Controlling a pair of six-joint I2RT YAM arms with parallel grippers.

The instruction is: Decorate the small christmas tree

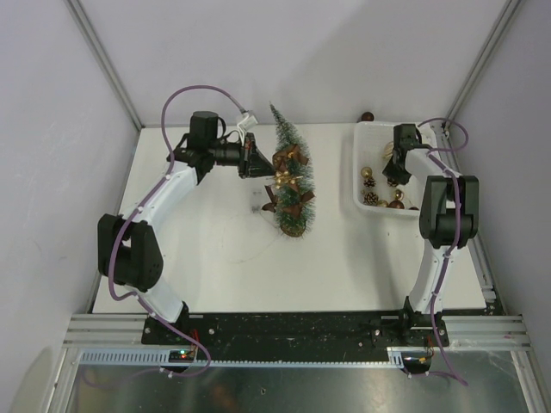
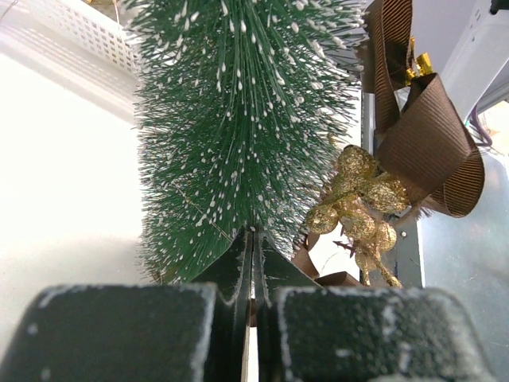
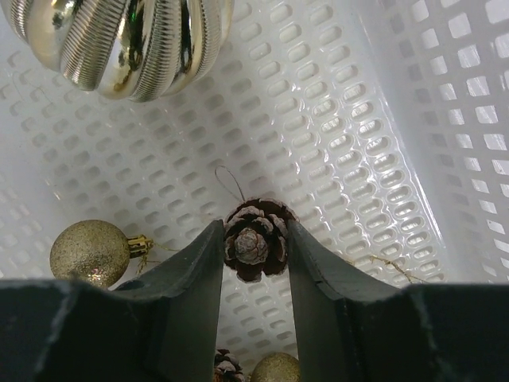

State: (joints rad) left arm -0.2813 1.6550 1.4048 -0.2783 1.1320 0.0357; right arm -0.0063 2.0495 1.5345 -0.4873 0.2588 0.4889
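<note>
The right gripper [image 3: 254, 227] pinches a scaly brown pine cone [image 3: 253, 248] between its dark fingers, low in the white perforated plastic basket [image 3: 358, 159]. A glittery gold ball [image 3: 89, 253] lies at the cone's 9 o'clock and a ribbed shiny bauble [image 3: 119, 40] at 11. The left gripper [image 2: 252, 239], jaws pressed together, noses into the frosted green bristles of the small christmas tree [image 1: 291, 176], which stands at the basket's 9 o'clock, hung with ribbed brown ribbon [image 2: 421, 135] and a gold glitter sprig [image 2: 358, 199]; pale walls enclose the smooth white table [image 1: 215, 258]
</note>
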